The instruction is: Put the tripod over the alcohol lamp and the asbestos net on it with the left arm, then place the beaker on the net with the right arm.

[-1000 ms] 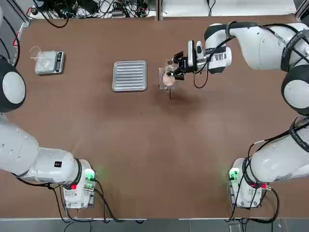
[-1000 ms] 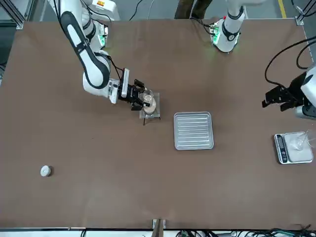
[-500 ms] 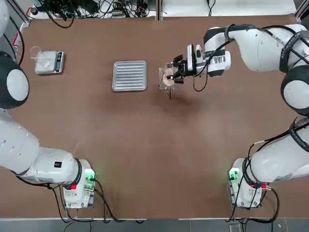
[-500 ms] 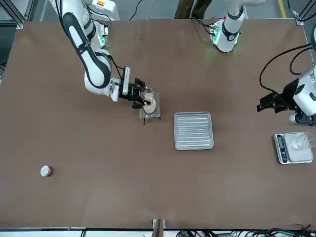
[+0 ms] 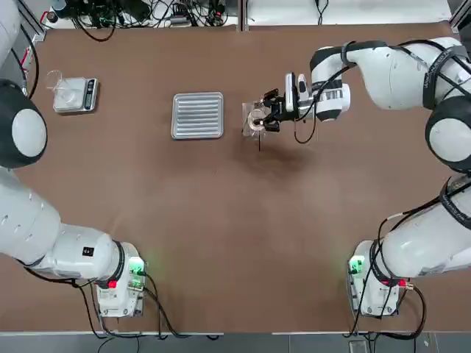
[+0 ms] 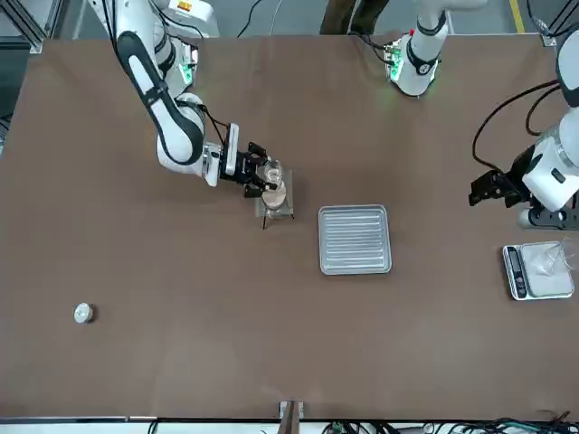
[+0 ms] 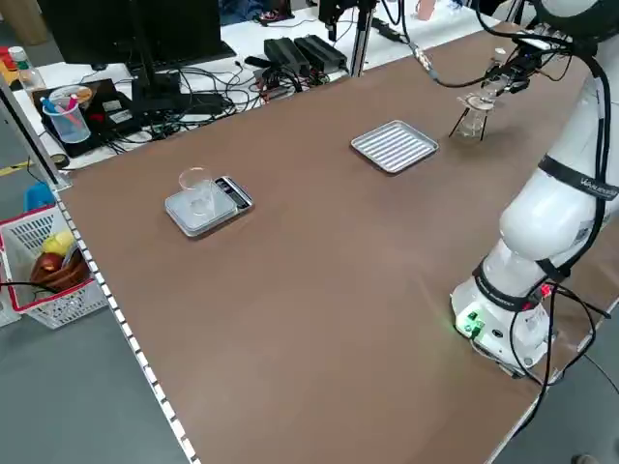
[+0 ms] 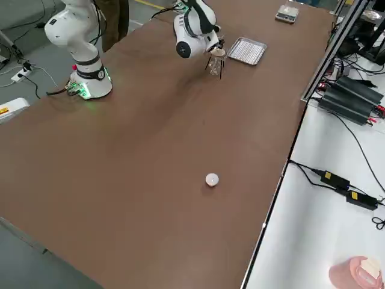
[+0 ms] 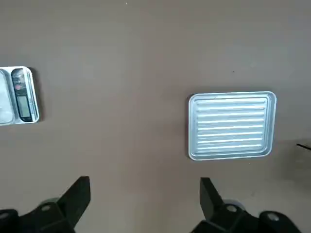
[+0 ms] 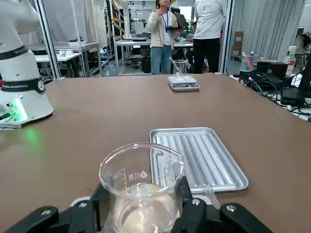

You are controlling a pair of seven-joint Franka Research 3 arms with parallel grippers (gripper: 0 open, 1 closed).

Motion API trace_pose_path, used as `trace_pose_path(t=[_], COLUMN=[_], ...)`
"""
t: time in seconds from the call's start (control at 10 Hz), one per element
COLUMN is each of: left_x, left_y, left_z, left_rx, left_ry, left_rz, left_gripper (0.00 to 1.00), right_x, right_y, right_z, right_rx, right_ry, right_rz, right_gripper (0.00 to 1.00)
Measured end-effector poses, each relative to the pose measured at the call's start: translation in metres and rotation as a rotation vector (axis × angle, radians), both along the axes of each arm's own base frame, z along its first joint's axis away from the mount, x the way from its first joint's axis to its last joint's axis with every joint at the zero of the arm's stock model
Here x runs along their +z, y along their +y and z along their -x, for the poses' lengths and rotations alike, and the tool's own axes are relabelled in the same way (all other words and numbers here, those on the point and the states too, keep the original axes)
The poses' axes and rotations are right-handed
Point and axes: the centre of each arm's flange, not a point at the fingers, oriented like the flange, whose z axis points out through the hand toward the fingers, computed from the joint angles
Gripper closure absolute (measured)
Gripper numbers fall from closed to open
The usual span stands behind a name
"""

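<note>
Seating: beaker on asbestos net, atop the tripod.
Right gripper: fingers pinching beaker, lowered slightly since a second ago.
Left gripper: spread, retreated near scale.
Status: release pending.

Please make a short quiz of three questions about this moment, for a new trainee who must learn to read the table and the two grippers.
1. True or false: the beaker sits between the fingers of the right gripper, above the asbestos net.
2. Which object lies between the net and the scale in the top view? A) the ribbed silver tray B) a white bottle C) a red cup
3. Fill in: the left gripper is ____, and it holds nothing.

Key: 1 true. 2 A, the ribbed silver tray. 3 open.
</note>
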Motion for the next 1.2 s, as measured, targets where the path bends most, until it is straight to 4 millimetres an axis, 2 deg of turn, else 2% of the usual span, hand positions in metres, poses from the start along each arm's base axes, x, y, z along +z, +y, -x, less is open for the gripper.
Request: trace_pose_path(t=[0.4, 0.6, 0.8, 1.2], left_x=[0.049, 0.060, 0.066, 0.056], left_y=[0.011, 0.015, 0.016, 0.010], left_z=[0.019, 0.020, 0.014, 0.008], left_rx=[0.007, 0.012, 0.012, 0.001], left_ry=[-0.040, -0.042, -0.051, -0.036], left_rz=[-0.021, -0.018, -0.013, -0.012], left_gripper=[0.00, 0.00, 0.00, 0.00], right_x=[-0.013, -0.015, -0.014, -0.012], right_y=[0.000, 0.001, 0.002, 0.003], right_z=[0.002, 0.000, -0.003, -0.005], right_rx=[-0.010, -0.021, -0.029, -0.034], right_ry=[0.030, 0.031, 0.030, 0.026], right_rz=[-0.003, -0.013, -0.022, -0.026], right_gripper=[0.41, 0.41, 0.41, 0.41])
